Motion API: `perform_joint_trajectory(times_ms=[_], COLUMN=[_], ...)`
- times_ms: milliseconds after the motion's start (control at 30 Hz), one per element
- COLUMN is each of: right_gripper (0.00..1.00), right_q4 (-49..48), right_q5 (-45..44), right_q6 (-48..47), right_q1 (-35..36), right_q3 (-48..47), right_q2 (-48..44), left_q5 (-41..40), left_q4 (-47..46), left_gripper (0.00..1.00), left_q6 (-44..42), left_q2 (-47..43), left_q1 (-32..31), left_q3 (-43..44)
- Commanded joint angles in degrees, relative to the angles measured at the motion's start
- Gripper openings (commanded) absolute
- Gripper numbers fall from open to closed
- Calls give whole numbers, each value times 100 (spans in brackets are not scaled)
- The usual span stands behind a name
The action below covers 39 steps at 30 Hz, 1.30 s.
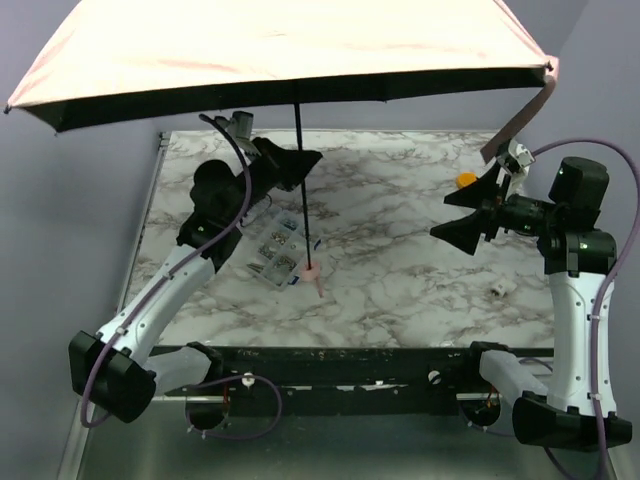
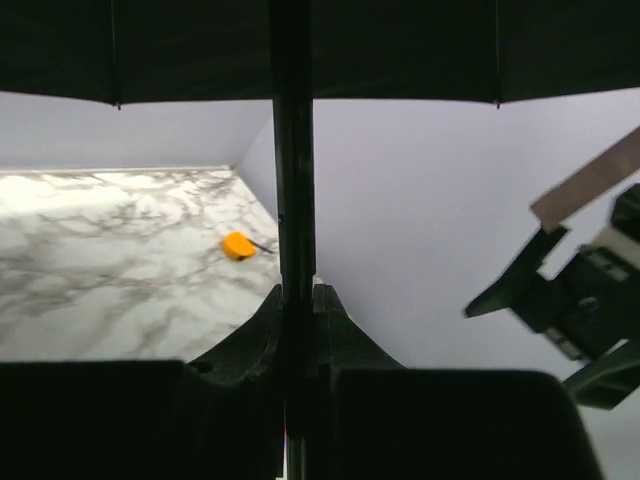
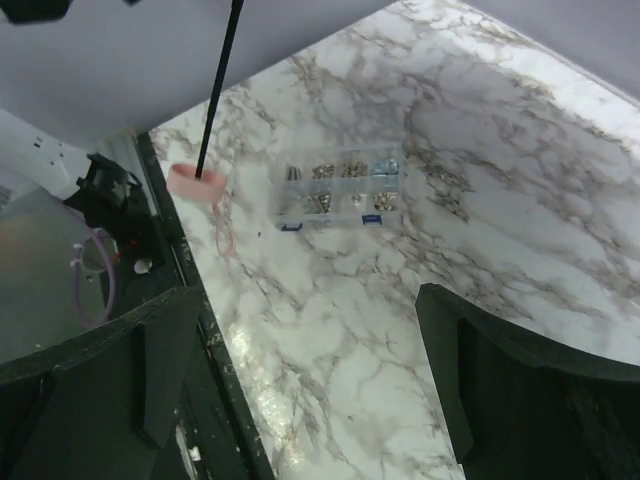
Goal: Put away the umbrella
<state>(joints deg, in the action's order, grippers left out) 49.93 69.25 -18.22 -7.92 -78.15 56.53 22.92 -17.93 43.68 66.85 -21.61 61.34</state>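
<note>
Pale pink and fully open, the one umbrella (image 1: pixel 280 50) fills the top of the overhead view. Its canopy is spread high above the marble surface (image 1: pixel 400 290) and shows a dark underside. Its slim dark shaft (image 1: pixel 303 200) runs down from the middle of the canopy, slightly tilted, to the small pink handle (image 1: pixel 314 270). The handle hangs just over the surface, with a thin pink loop (image 3: pixel 225 235) dangling from it. A single strap (image 1: pixel 515 120) trails down from the canopy rim, well to the right of the shaft.

The left gripper (image 1: pixel 298 165) has its jaws clamped on the shaft, partway between canopy and handle. In the left wrist view its two dark fingers (image 2: pixel 258 330) press against either side of the shaft. The right gripper (image 1: pixel 462 214) hangs well to the right of the shaft and points toward it, jaws wide apart with nothing between them. The strap's lower end comes down close by that wrist; whether the two touch cannot be told.

Three other things lie on the surface. One clear box of small metal parts (image 1: pixel 275 250) sits just left of the shaft, near the handle. One small orange object (image 1: pixel 466 180) lies far right of the shaft, just behind the right gripper. One small white object (image 1: pixel 500 288) also lies far right of the shaft, nearer the arm bases.
</note>
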Motion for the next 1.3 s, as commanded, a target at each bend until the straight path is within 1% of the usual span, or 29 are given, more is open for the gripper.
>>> perform_joint_trajectory(times_ms=[0, 100, 133, 200, 300, 367, 467, 533, 667, 800, 967, 1067, 1200, 1267], right_gripper=[100, 100, 100, 100, 99, 99, 96, 95, 92, 88, 80, 72, 59, 45], right_q4=[-2112, -2961, -3445, -4323, -5416, -5777, -5497, -5192, -4846, -4875, -4938, -5346, -5790, -5957], right_q5=[529, 444, 413, 312, 160, -15, -353, -516, -820, -934, -1033, -977, -866, -847], right_q6=[2133, 3027, 3488, 4418, 5822, 6294, 6300, 6120, 5998, 5974, 6058, 6397, 6825, 6987], right_q1=[51, 80, 109, 151, 265, 397, 583, 750, 1134, 1314, 1397, 1453, 1538, 1564], right_q3=[559, 654, 718, 755, 688, 660, 485, 372, 474, 545, 266, 238, 463, 594], right_q2=[-160, -133, -159, -126, 79, 184, 327, 429, 591, 695, 920, 1077, 1131, 1103], left_q5=[-2522, -3258, -3492, -3743, -4031, -4084, -4102, -4104, -4132, -4126, -4078, -4041, -4016, -3977], left_q4=[-925, -1300, -1392, -1541, -1456, -1476, -1346, -1185, -1268, -1176, -1195, -1201, -1254, -1276], left_gripper=[0, 0, 0, 0, 0, 0, 0, 0, 0, 0, 0, 0, 0, 0], left_q6=[442, 524, 488, 418, 356, 228, 183, 130, -129, -292, -158, -101, -68, -22], left_q2=[-296, -175, -106, 48, 298, 476, 752, 939, 1279, 1534, 1662, 1715, 1771, 1822], left_q1=[-1334, -2081, -2267, -2613, -2998, -3185, -3439, -3614, -3955, -4192, -4298, -4342, -4394, -4412], left_q3=[-253, -380, -386, -331, -97, 46, 318, 540, 859, 1136, 1151, 1158, 1133, 1132])
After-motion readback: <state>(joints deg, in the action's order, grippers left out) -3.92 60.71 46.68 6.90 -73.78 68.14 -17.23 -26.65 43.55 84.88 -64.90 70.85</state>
